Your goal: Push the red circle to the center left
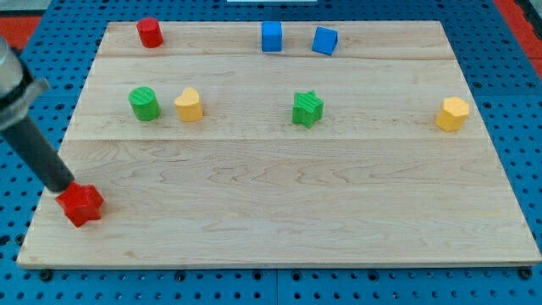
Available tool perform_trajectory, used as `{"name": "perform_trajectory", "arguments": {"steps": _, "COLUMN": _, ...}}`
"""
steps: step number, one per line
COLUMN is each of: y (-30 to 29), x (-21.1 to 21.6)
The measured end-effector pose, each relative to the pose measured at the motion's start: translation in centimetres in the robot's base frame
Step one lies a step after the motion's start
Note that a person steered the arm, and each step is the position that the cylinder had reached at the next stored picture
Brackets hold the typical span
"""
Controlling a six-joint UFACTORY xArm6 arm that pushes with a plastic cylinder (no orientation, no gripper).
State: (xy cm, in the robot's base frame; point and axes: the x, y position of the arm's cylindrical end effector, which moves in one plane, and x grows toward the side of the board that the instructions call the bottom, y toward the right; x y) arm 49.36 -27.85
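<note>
The red circle [150, 32], a short cylinder, stands near the board's top left corner. My tip [62, 187] is far below it, near the board's bottom left, touching the upper left side of a red star-shaped block [81, 204]. The dark rod slants up to the view's left edge. A green circle [145, 103] and a yellow block [189, 105] stand between the red circle and the board's middle left.
Two blue cubes [271, 36] [324, 40] stand at the top middle. A green star [307, 108] is near the centre. A yellow hexagon [453, 113] is at the right. The wooden board [279, 212] lies on a blue pegboard.
</note>
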Motion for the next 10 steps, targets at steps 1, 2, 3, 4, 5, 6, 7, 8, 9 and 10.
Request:
{"name": "perform_trajectory", "arguments": {"steps": 1, "y": -1.9, "x": -11.2}}
{"name": "perform_trajectory", "arguments": {"steps": 2, "y": 6.6, "x": -18.8}}
{"name": "perform_trajectory", "arguments": {"steps": 3, "y": 15.4, "x": -22.2}}
{"name": "perform_trajectory", "arguments": {"steps": 4, "y": 13.2, "x": -30.0}}
{"name": "perform_trajectory", "arguments": {"steps": 5, "y": 9.0, "x": -30.0}}
{"name": "perform_trajectory", "arguments": {"steps": 6, "y": 3.6, "x": -26.9}}
{"name": "perform_trajectory", "arguments": {"steps": 7, "y": 2.8, "x": -29.0}}
{"name": "perform_trajectory", "arguments": {"steps": 8, "y": 1.1, "x": -28.8}}
{"name": "perform_trajectory", "arguments": {"steps": 9, "y": 2.3, "x": -24.2}}
{"name": "perform_trajectory", "arguments": {"steps": 10, "y": 1.7, "x": -20.4}}
